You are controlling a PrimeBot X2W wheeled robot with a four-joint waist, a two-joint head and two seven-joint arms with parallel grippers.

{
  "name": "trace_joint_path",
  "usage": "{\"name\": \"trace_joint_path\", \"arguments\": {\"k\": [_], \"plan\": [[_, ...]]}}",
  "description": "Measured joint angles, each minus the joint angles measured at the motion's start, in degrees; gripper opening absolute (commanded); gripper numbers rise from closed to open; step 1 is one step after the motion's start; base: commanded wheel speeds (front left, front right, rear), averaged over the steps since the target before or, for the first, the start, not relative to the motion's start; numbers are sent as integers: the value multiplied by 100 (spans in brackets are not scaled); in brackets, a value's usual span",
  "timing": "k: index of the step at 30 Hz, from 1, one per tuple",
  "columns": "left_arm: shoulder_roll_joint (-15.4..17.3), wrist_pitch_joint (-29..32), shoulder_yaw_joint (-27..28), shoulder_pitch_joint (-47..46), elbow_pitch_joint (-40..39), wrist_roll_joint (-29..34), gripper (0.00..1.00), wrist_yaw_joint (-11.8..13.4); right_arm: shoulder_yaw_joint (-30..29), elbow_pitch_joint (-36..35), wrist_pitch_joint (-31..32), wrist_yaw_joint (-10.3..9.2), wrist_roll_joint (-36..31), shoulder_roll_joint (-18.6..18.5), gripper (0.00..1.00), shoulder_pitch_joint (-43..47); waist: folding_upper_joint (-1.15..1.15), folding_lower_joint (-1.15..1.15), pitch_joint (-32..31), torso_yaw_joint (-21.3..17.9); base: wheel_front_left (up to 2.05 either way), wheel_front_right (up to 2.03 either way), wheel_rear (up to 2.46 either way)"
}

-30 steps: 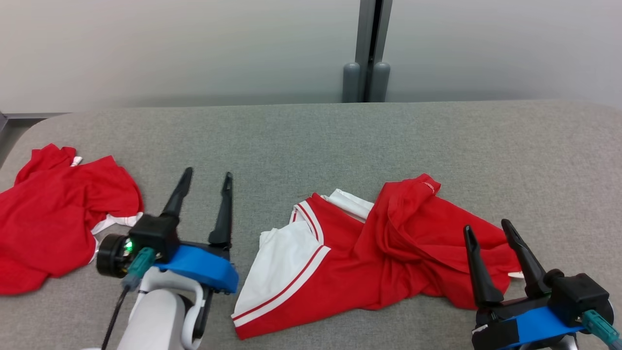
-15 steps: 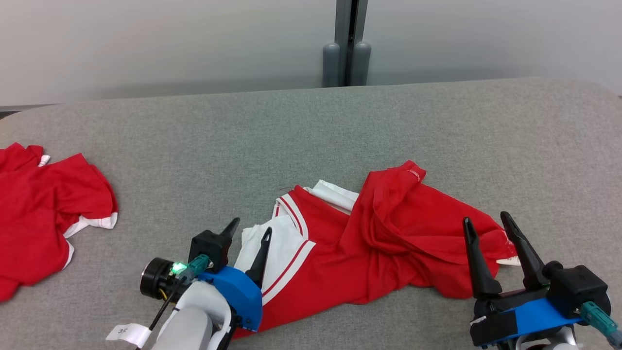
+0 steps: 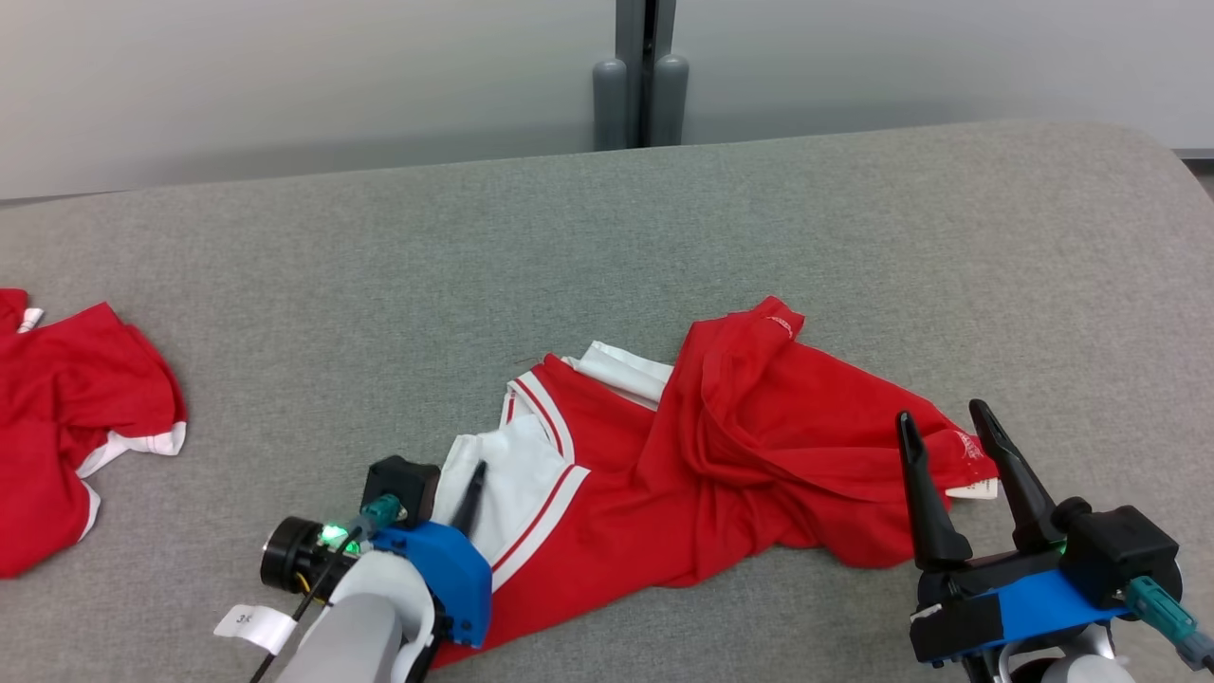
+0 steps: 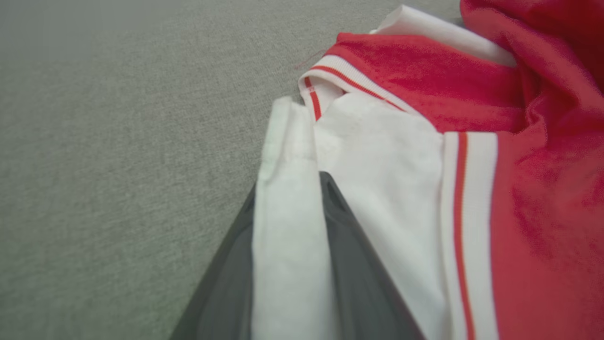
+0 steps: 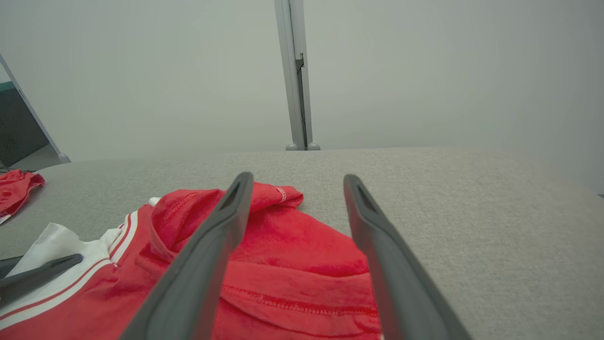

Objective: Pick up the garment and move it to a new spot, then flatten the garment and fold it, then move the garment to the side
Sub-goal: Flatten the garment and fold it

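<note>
Left wrist view: left gripper (image 4: pixel 290 189) straddles white edge fold of garment (image 4: pixel 519 198) on grey surface (image 4: pixel 118 141), can't tell if clamped. Confirm bite before lifting; right gripper (image 5: pixel 298 178) hangs spread wide by red end.

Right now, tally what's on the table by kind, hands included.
Garments: 2 (red-and-white garment at centre, red garment at far left)
Hands: 2 (left hand closed on a white fold of the centre one, right hand open)
Total: 4
</note>
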Motion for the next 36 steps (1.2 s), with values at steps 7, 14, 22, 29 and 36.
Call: {"name": "trace_joint_path", "arguments": {"k": [7, 14, 22, 29, 36], "plan": [[35, -470, 132, -672, 243, -133, 0, 0, -54, 54, -68, 0, 18, 0, 100, -20, 0, 0, 23, -113, 0, 0, 0], [163, -744, 324, -1354, 69, -171, 0, 80, -138, 137, -125, 0, 34, 0, 100, -29, 0, 0, -34, -95, 0, 0, 0], [171, -813, 126, -1001, -915, -115, 0, 66, -160, 232, -186, 0, 85, 1, 100, 64, 0, -1, -248, 125, 0, 0, 0], [232, -667, -636, 389, -1949, -235, 0, 10, -186, 253, -199, 0, 85, 3, 100, 149, 0, -1, -398, 448, 0, 0, 0], [449, -202, -1483, 1380, -2709, -558, 0, 0, -170, 260, -175, 0, 73, 4, 100, 152, 0, -1, -477, 722, 0, 0, 0]]}}
